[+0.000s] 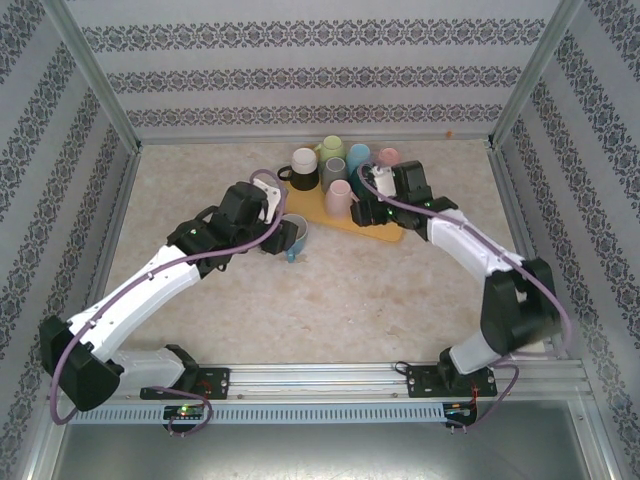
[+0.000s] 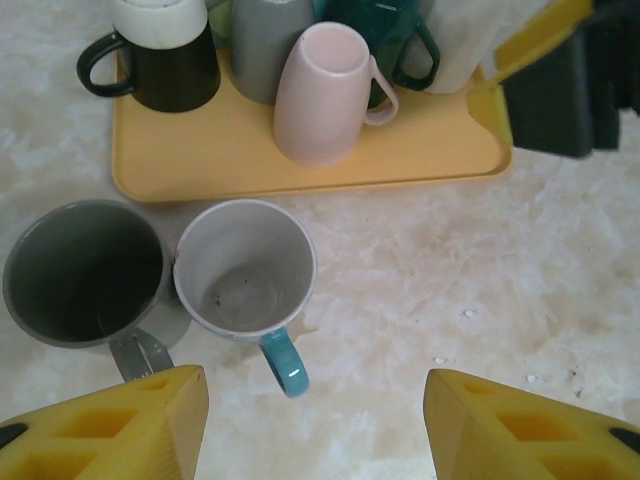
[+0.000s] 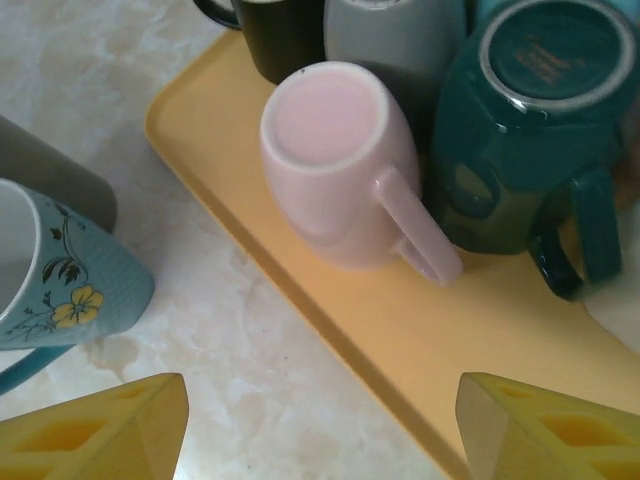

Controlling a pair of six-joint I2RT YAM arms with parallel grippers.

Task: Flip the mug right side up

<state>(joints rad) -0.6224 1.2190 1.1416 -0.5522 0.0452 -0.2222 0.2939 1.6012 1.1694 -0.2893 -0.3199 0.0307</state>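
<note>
A light-blue mug (image 2: 245,268) with a teal handle stands upright on the table, mouth up, just off the yellow tray (image 2: 200,170). Beside it on the left stands an upright dark grey mug (image 2: 85,272). My left gripper (image 2: 315,420) is open behind the blue mug's handle and holds nothing. On the tray a pink mug (image 3: 340,160) stands upside down, handle toward my right gripper (image 3: 320,430). That gripper is open, hovers over the tray's near edge and is apart from the pink mug. In the top view the blue mug (image 1: 293,237) sits by the left gripper (image 1: 272,232).
Further upside-down mugs crowd the tray: a teal one (image 3: 530,120), a grey one (image 3: 395,40) and a black one (image 3: 270,30). The right arm (image 1: 470,250) reaches in from the right. Bare marble table (image 1: 330,300) lies in front of the tray.
</note>
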